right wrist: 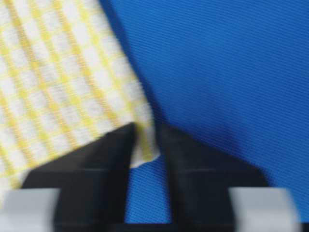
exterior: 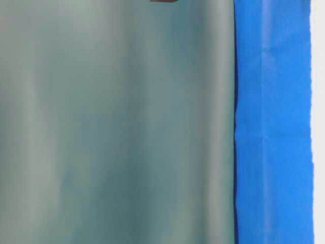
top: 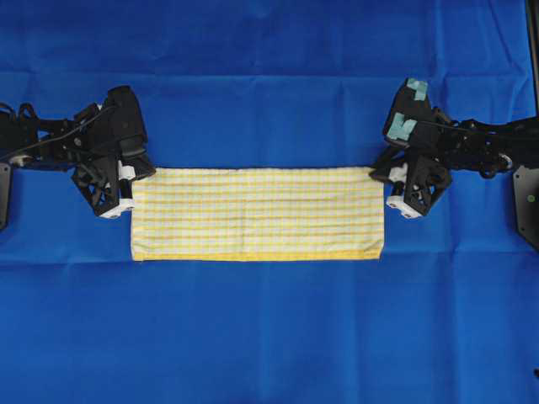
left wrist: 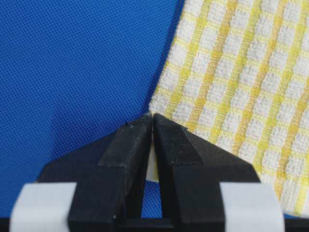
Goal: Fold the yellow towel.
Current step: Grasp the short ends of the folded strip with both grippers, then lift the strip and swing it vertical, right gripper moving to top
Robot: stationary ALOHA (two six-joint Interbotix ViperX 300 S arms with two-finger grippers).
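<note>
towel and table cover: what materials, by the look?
Yellow towel: likely cotton, matte waffle-like weave; raised squares show in the yellow-and-white check. Blue table cover: thin fabric, possibly synthetic or non-woven; fine dotted mesh texture close up, sharp fold creases from overhead.

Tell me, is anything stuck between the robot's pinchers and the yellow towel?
Nothing visible is. The left gripper is shut on a corner of the yellow towel, and the right gripper has the other corner of the same long edge between its fingers. Around it lies only the blue cloth surface.
</note>
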